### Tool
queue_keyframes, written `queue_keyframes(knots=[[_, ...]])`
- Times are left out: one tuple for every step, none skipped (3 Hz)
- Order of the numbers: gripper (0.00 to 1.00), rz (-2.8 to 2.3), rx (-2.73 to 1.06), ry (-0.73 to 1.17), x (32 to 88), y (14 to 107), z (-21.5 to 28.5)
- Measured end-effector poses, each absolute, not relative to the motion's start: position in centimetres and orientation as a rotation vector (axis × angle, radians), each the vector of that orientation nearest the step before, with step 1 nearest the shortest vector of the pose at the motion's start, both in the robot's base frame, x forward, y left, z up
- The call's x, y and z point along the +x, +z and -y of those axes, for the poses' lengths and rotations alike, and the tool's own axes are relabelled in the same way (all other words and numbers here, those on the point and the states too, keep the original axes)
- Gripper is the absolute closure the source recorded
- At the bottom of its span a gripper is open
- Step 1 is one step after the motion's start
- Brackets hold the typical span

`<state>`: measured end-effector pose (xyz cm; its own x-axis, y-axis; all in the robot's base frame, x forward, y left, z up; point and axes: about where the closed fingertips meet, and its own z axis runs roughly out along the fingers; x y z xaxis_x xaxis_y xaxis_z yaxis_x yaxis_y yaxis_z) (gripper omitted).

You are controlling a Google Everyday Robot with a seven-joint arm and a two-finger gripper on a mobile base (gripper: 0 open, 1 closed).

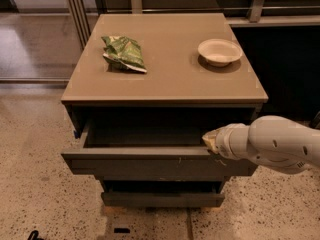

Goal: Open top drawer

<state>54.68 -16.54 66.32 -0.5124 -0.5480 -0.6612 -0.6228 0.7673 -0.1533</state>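
Note:
The top drawer (150, 165) of the grey cabinet stands pulled out partway, its dark grey front carrying small pale scratches right of centre and its shallow interior (145, 134) showing. My gripper (209, 142) sits at the end of the white arm, at the drawer front's upper edge on the right side, reaching in from the right. Its shut fingertips show just ahead of the wrist, at the drawer edge.
On the cabinet top (170, 79) lie a green snack bag (124, 53) at the left and a pale bowl (219, 51) at the right. A lower drawer front (162, 199) shows below. Speckled floor surrounds the cabinet; a dark counter stands at the right.

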Motion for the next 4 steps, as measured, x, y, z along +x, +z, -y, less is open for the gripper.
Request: queue_keyframes(knots=[[1.0,-2.245,-0.874,0.147,54.1,66.3,16.5],[1.0,-2.271,-0.888,0.189,52.4,65.8,16.7],[1.0,-2.294,-0.896,0.252,49.7,65.1,16.6],[1.0,-2.293,-0.895,0.254,49.7,65.2,16.5]])
